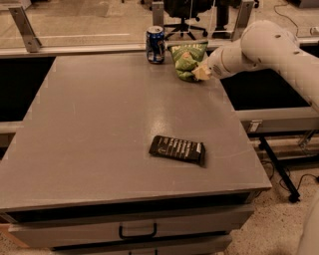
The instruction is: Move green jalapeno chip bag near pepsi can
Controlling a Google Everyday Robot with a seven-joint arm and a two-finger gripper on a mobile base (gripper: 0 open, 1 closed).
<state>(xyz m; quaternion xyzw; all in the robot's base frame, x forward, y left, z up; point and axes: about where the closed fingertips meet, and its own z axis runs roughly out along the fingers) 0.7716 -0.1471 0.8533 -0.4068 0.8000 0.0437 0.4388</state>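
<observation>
In the upper middle of the frame, near the far edge of the grey table [99, 129], the pepsi can [155, 45] stands upright, blue with a silver top. Just to its right is the green jalapeno chip bag [185, 56], crinkled and more or less upright, with a narrow strip of table showing between bag and can. The gripper [200, 73] sits at the bag's lower right corner, its pale tips opening at the crumpled foil there. Whether the bag's bottom edge rests on the tabletop or hangs just above it cannot be told. The white arm [271, 47] comes in from the upper right of the frame, bent down toward the bag.

Well apart, in the lower middle of the table, a flat black packet [177, 150] lies at a slight slant. Below the tabletop, at the bottom of the frame, a drawer shows a dark handle [137, 232]. An office chair [185, 11] stands on the floor beyond the table.
</observation>
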